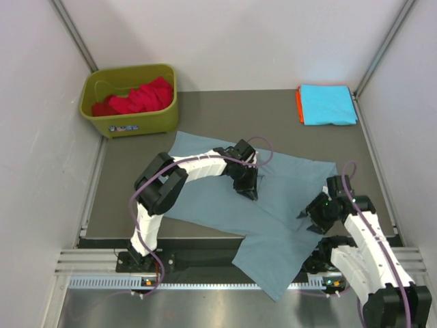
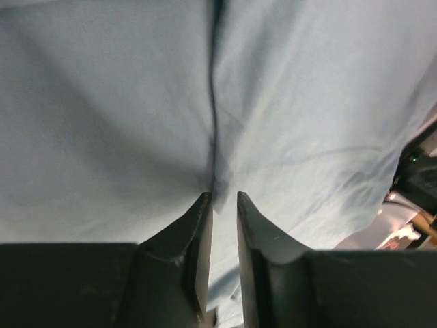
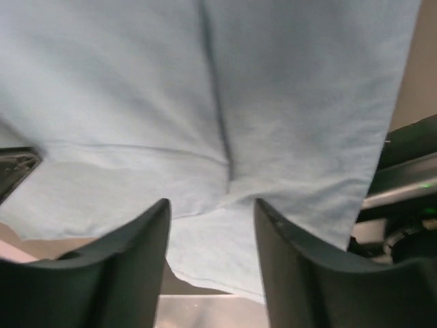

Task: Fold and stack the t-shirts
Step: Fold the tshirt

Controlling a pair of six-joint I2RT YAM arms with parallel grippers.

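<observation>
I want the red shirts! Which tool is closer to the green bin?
Left. The left tool is mid-table over the grey-blue shirt, right of the green bin; the right tool is farther off, front-right.

We see the grey-blue t-shirt (image 1: 273, 205) as soft matt cloth, lightly creased. Under it the table (image 1: 218, 109) is a dull dark surface. Beyond it, the bin (image 1: 130, 113) is smooth olive plastic with a slight sheen, holding a rumpled red t-shirt (image 1: 140, 96). Over it, the left gripper (image 2: 223, 196) and right gripper (image 3: 212, 203) look like hard black plastic, matt and faintly scuffed. On its near side the rail (image 1: 89, 263) is ribbed bare metal
</observation>
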